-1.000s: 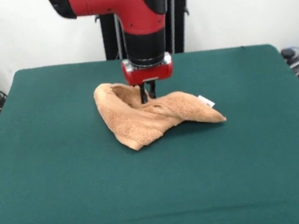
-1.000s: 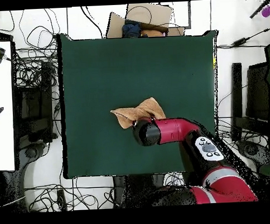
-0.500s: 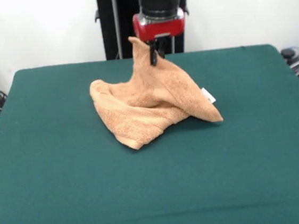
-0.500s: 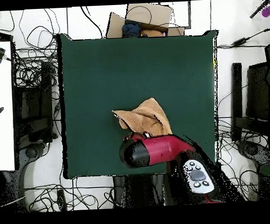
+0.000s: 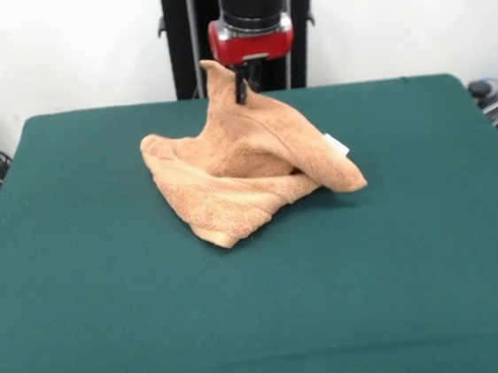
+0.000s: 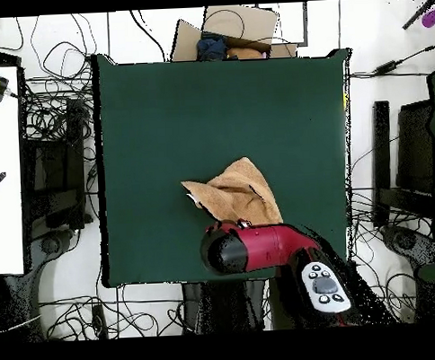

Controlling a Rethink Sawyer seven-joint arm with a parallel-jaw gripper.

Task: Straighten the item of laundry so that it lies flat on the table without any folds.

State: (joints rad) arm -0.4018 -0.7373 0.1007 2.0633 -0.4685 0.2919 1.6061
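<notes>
our pincer (image 5: 240, 88) is clamped on a raised peak of the towel (image 5: 248, 173), holding that corner up above the far middle of the table (image 5: 86, 328). from the pinch the cloth drapes down like a tent. its lower part lies bunched on the green cloth, one fold running to the near left and another to the right, where a small white tag (image 5: 336, 144) shows. we judge the task barely begun: one corner is lifted, but the towel is crumpled and must yet be drawn out and laid flat.
</notes>
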